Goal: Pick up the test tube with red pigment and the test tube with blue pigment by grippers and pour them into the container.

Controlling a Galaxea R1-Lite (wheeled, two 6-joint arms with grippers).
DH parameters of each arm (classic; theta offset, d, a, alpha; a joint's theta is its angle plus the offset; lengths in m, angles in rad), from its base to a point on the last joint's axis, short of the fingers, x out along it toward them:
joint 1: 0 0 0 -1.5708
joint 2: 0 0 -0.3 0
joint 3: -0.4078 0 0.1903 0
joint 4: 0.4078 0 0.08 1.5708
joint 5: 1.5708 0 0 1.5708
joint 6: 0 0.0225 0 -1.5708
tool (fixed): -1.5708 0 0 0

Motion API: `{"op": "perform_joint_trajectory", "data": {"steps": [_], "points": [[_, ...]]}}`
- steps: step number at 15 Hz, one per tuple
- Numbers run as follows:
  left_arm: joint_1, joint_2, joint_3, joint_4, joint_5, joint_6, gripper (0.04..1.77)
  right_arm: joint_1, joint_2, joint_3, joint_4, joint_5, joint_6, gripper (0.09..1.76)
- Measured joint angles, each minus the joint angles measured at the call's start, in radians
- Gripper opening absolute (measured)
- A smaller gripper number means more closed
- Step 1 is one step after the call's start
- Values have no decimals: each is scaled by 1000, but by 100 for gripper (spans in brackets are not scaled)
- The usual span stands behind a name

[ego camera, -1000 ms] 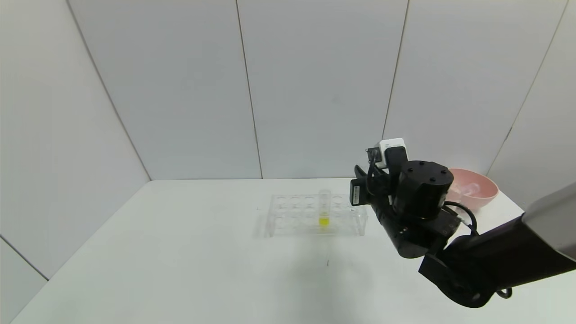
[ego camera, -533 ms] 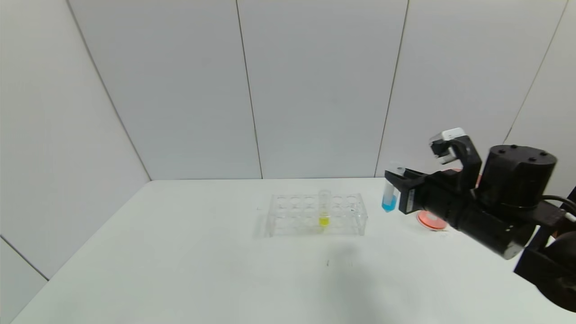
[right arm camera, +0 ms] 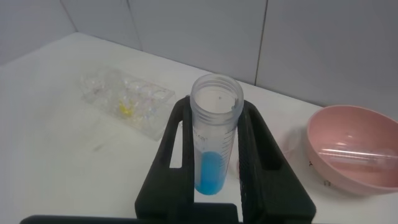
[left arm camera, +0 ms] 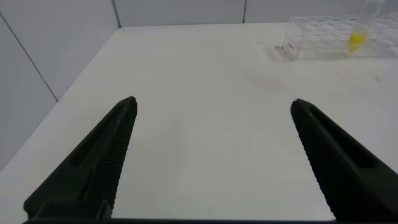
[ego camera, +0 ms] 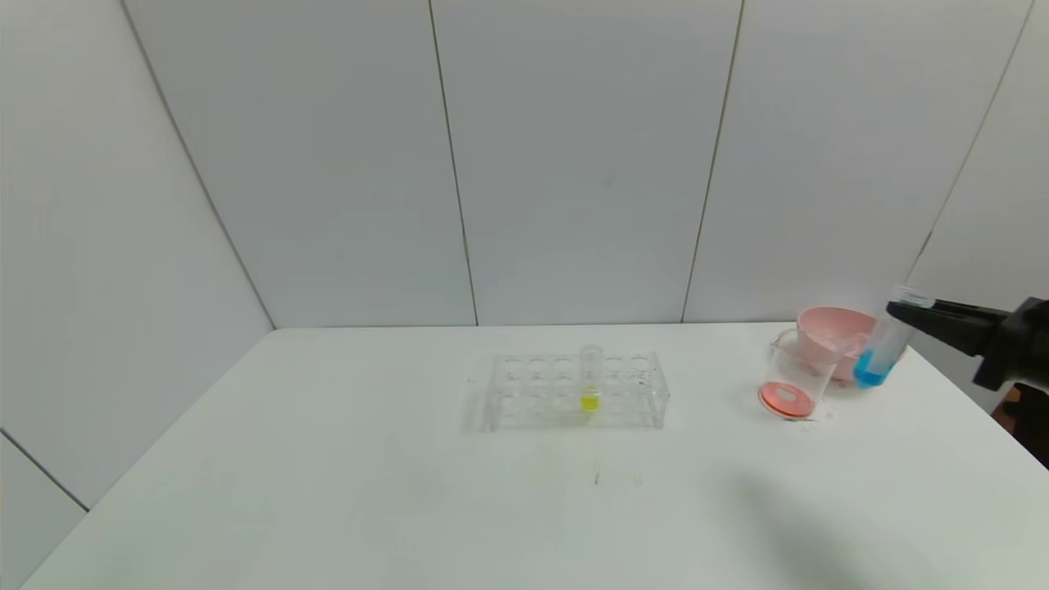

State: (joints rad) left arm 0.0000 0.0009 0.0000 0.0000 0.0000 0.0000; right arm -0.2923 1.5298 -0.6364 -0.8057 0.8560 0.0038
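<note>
My right gripper [ego camera: 901,311] is at the table's far right, shut on the test tube with blue pigment [ego camera: 878,354]. The tube hangs slightly tilted, mouth up, blue liquid at its bottom [right arm camera: 212,171], a black finger [right arm camera: 177,149] on each side. It hangs just right of the container [ego camera: 789,378], a clear beaker with red-orange liquid on its floor. No test tube with red pigment is in view. My left gripper [left arm camera: 211,106] hovers open over bare table on the left, nothing between its fingers.
A pink bowl [ego camera: 852,328] stands behind the beaker, with a clear empty tube [right arm camera: 354,155] lying in it. A clear tube rack [ego camera: 524,393] at mid-table holds a tube with yellow liquid [ego camera: 590,383]. The table's right edge is close to the right arm.
My right arm has swung from beside the rack to the far right, carrying the blue tube past the beaker. Rack, bowl and beaker have stayed put.
</note>
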Motion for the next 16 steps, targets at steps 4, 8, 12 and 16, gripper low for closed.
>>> {"op": "perform_joint_trajectory", "data": {"steps": [4, 8, 12, 16], "points": [[0, 0, 0, 0, 0, 0, 176, -176, 69, -65, 8, 133, -94, 47], [0, 0, 0, 0, 0, 0, 176, -231, 225, -233, 34, 145, -143, 47], [0, 0, 0, 0, 0, 0, 176, -213, 345, -448, 243, 112, -167, 47], [0, 0, 0, 0, 0, 0, 176, -171, 457, -581, 309, 86, -243, 47]]}}
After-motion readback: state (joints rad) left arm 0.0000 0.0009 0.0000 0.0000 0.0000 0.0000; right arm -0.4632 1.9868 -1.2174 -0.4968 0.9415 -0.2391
